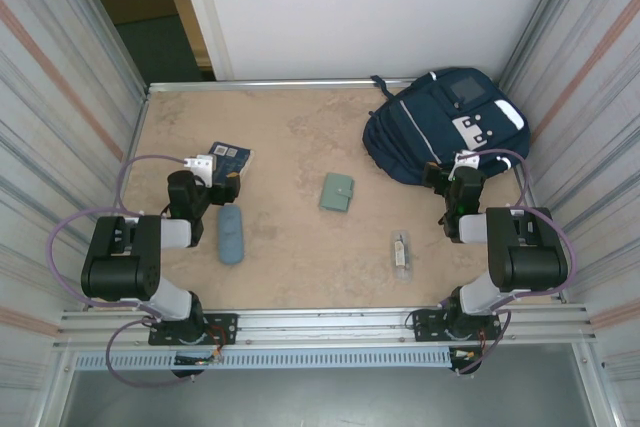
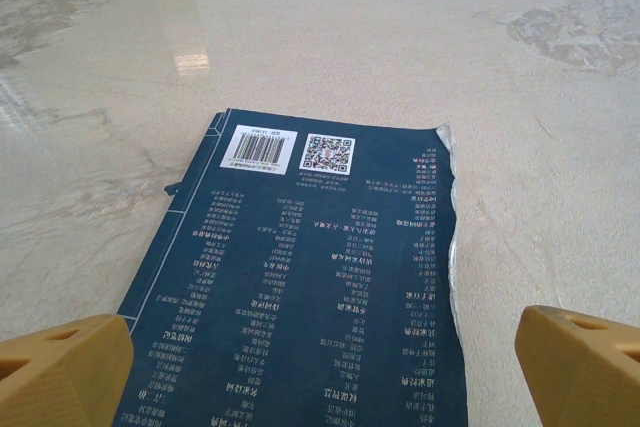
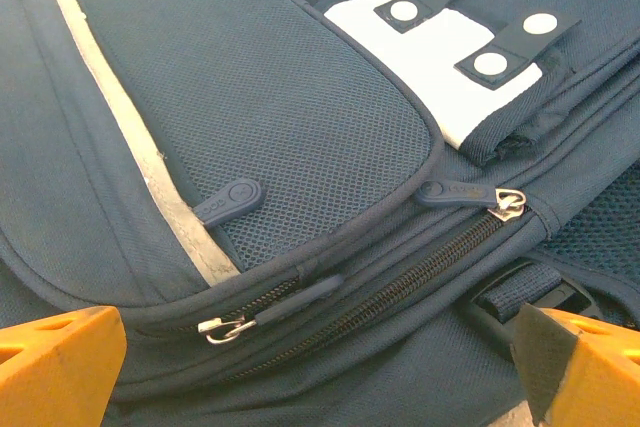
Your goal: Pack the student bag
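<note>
The student bag (image 1: 445, 127) sits zipped in the far right corner of the table (image 1: 300, 147), right gripper (image 3: 320, 357) wide open over its zipper pull (image 3: 455, 192). Left gripper (image 2: 320, 357), also wide, hovers over the blue book (image 2: 310, 287). Guessing unzipping's first: pinch that pull.

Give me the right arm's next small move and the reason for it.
Probably lower the open right gripper onto the dark zipper pull and close on it. The student bag looks zipped shut, teeth meshed, so nothing can go in yet, and the pull lies just ahead of that gripper. The left gripper hangs open over the blue book.
</note>
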{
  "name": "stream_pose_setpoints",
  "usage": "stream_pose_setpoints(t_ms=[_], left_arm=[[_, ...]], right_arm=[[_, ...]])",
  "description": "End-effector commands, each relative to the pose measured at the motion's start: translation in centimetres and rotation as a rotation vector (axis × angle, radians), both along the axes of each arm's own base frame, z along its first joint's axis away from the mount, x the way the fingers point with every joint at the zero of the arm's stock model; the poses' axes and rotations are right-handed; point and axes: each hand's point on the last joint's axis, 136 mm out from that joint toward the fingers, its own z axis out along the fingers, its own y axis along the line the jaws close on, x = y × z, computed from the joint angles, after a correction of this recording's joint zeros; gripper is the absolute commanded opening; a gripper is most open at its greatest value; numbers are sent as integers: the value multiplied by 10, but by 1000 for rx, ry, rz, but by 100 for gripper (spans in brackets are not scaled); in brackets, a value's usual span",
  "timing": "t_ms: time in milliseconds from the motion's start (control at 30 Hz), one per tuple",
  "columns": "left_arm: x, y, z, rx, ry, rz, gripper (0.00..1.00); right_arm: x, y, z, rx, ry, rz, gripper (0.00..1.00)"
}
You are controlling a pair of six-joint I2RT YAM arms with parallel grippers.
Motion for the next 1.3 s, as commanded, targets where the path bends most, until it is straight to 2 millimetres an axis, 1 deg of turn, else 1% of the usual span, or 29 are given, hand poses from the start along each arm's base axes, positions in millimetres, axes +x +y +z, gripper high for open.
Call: stream_pose_setpoints(t_ms=[0, 333, 467, 533, 600, 633, 667, 700, 733, 800, 833, 867, 967, 1033, 1133, 1167, 1200, 1267], left_arm=[[7, -1, 12, 21, -38, -6, 99], [7, 1, 12, 1, -36, -10, 99], [7, 2, 14, 2, -44, -1, 99], [3, -1, 23, 10, -61, -15, 99], [-3, -6, 36, 37, -65, -14, 99], [-9, -10, 40, 50, -42, -15, 99], [-13, -17, 48, 60, -48, -28, 99], [-19, -27, 55, 80, -57, -49, 99], [-25, -38, 61, 111, -67, -76, 99], [-36, -52, 72, 145, -73, -80, 99], [-40, -57, 77, 158, -72, -87, 99], [-46, -68, 85, 163, -70, -105, 99], [-69, -95, 107, 183, -79, -171, 99], [-86, -109, 119, 170, -78, -211, 99], [-114, -125, 136, 40, -22, -278, 99], [-124, -128, 147, -40, 5, -288, 99], [-134, -126, 151, -110, 56, -275, 99], [-148, -117, 153, -223, 142, -200, 99]], right_arm=[[-1, -2, 0, -5, -5, -11, 99], [-1, -3, 0, 15, -7, 0, 99], [0, 0, 5, 37, 4, 31, 99], [0, -5, 17, 43, 31, 10, 99], [-5, -4, 33, 43, -6, 14, 99], [-9, -5, 42, 50, -11, 7, 99], [-10, -6, 49, 59, -11, 5, 99], [-12, -3, 61, 64, -22, 13, 99], [-14, 1, 70, 68, -32, 25, 99], [-18, 13, 88, 89, -45, 54, 99], [-21, 17, 94, 109, -42, 59, 99], [-24, 25, 100, 130, -31, 74, 99], [-31, 56, 110, 148, 23, 145, 99], [-36, 80, 111, 153, 107, 178, 99], [-49, 113, 113, 139, 258, 232, 99], [-53, 124, 113, 124, 296, 269, 99], [-57, 131, 111, 101, 327, 292, 99], [-60, 136, 107, 63, 371, 319, 99]])
